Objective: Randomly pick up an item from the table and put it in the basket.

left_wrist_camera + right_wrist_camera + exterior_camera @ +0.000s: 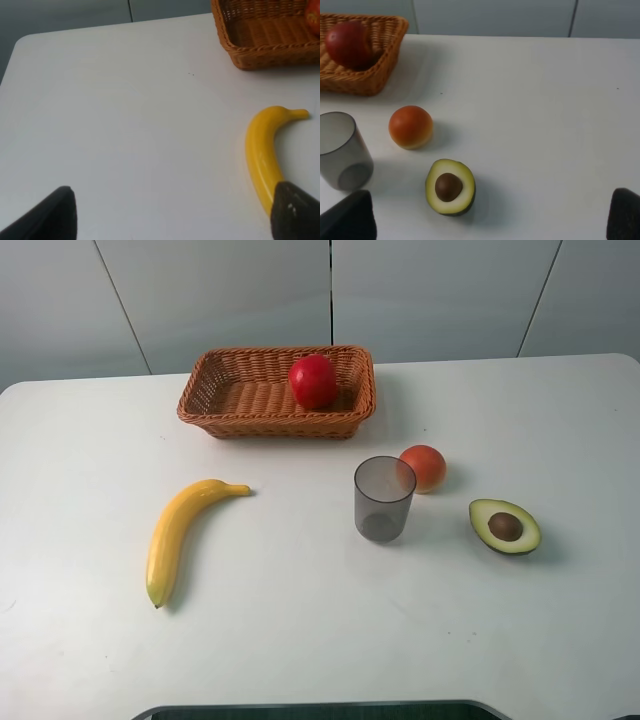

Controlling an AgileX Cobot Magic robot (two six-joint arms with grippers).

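Note:
The red apple (313,381) lies inside the orange-brown wicker basket (215,405) at the back of the white table (300,640), toward the basket's right end. It also shows in the right wrist view (348,43), and its edge shows in the left wrist view (313,18). Neither gripper appears in the high view. The left gripper (172,220) is open and empty above bare table, left of the banana. The right gripper (492,225) is open and empty, near the avocado half.
A yellow banana (178,533) lies front left. A grey translucent cup (383,499) stands mid-table with a small orange-red fruit (424,467) just behind it to the right. An avocado half (505,526) lies to the right.

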